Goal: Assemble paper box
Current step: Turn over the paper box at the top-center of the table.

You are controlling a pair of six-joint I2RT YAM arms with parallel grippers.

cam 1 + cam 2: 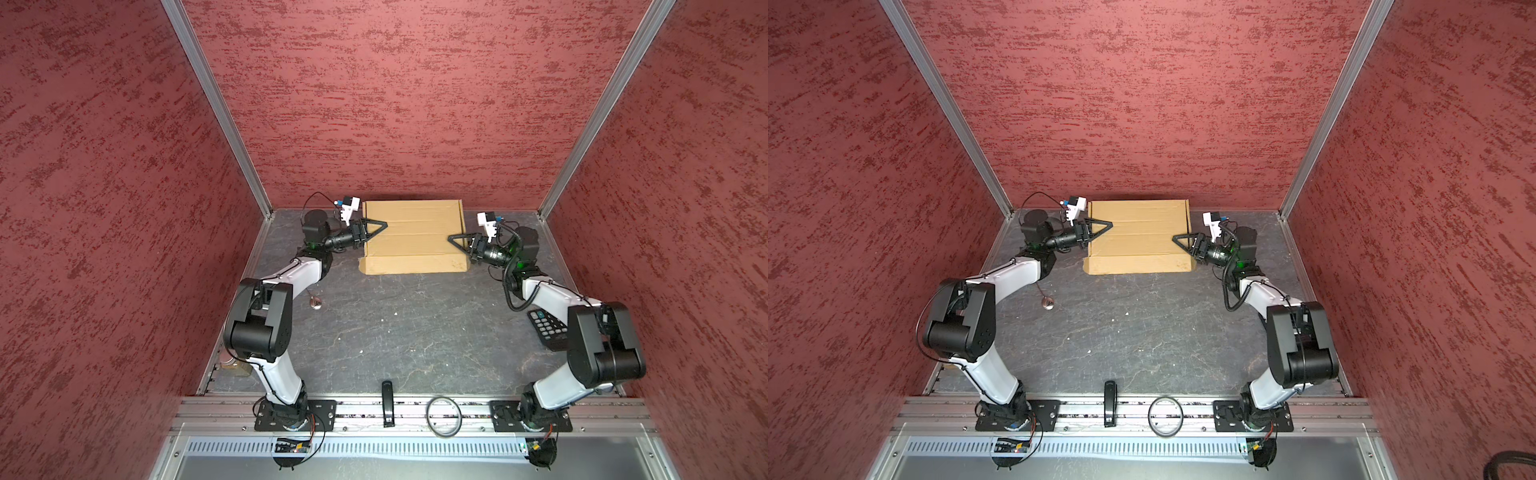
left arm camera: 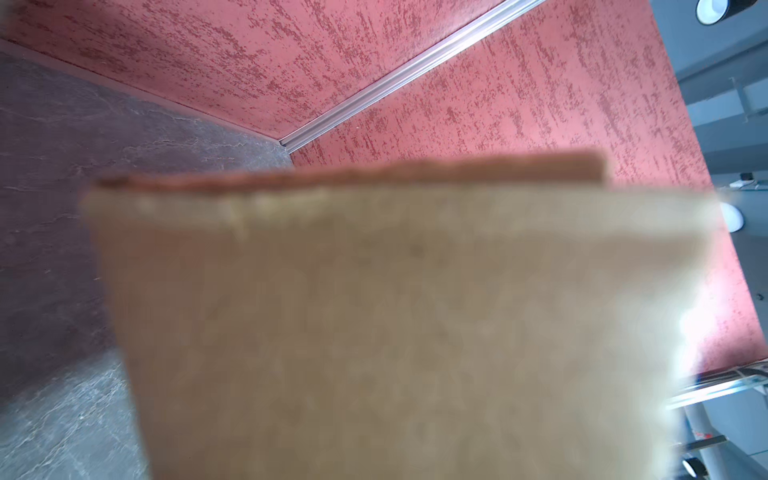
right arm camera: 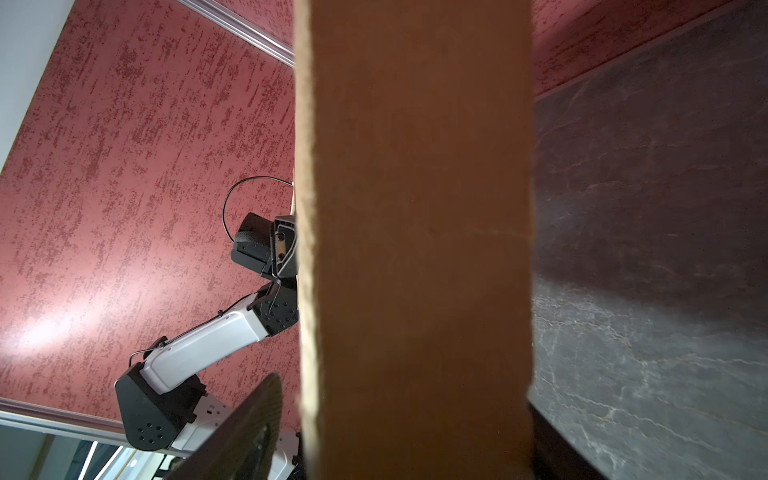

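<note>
Paper box (image 1: 413, 232), a tan cardboard mailer, is held up folded, well above the dark table (image 1: 395, 332), its far edge overlapping the foot of the back wall (image 1: 415, 104) in both top views. Its longer side appears to run along that wall, so its two short ends face my arms, one each. My left pincer (image 1: 384, 225) reaches in over the left end. My right pincer (image 1: 451, 239) reaches in over the right end, a little farther from the wall. Neither arm is the nearer: both are at the cardboard.

From the right wrist, a cardboard strip (image 3: 415, 249) stands between my right jaws, with a gap between it and one ribbed pad (image 3: 253, 419). I read that pincer as open, straddling the strip and gripping nothing. From the left wrist, blurred cardboard (image 2: 395, 332) fills the view and hides my fingers, so I cannot tell how wide the left jaws stand.

A front flap (image 1: 415, 265) lies flat along the edge farthest from the back wall, seemingly untucked. By that, I judge the closing unfinished, and the next move turns on working inward from the two ends, along the wall.
</note>
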